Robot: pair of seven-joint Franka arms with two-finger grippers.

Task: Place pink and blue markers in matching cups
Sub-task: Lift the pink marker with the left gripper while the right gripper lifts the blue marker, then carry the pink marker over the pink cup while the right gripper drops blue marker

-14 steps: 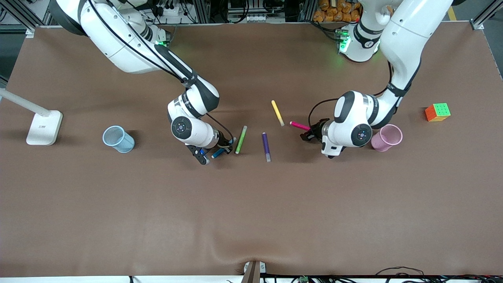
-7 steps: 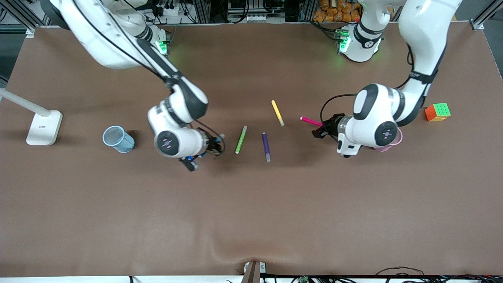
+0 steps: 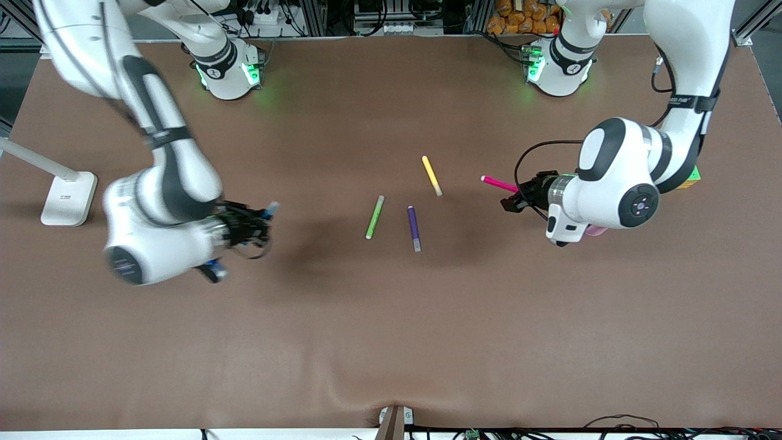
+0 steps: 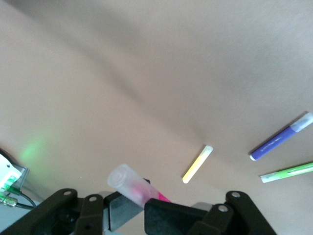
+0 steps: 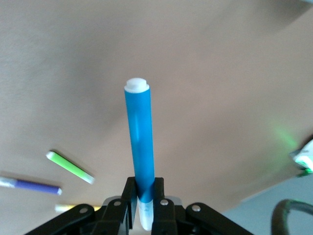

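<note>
Brown matting covers the table (image 3: 391, 342) as two white arms lift their catches above it. Toward the right arm's end, the right gripper (image 5: 142, 208) is clamped on a slim bright blue marker (image 5: 139, 142). Toward the left arm's end, the left gripper (image 4: 134, 208) is clamped on a slim magenta-pink marker (image 4: 131, 185). Green (image 3: 374, 217), dark purple (image 3: 413, 227) and yellow (image 3: 431, 175) stick markers lie mid-table. A pale pink plastic cup (image 3: 594, 230) peeks out beneath the left arm.
</note>
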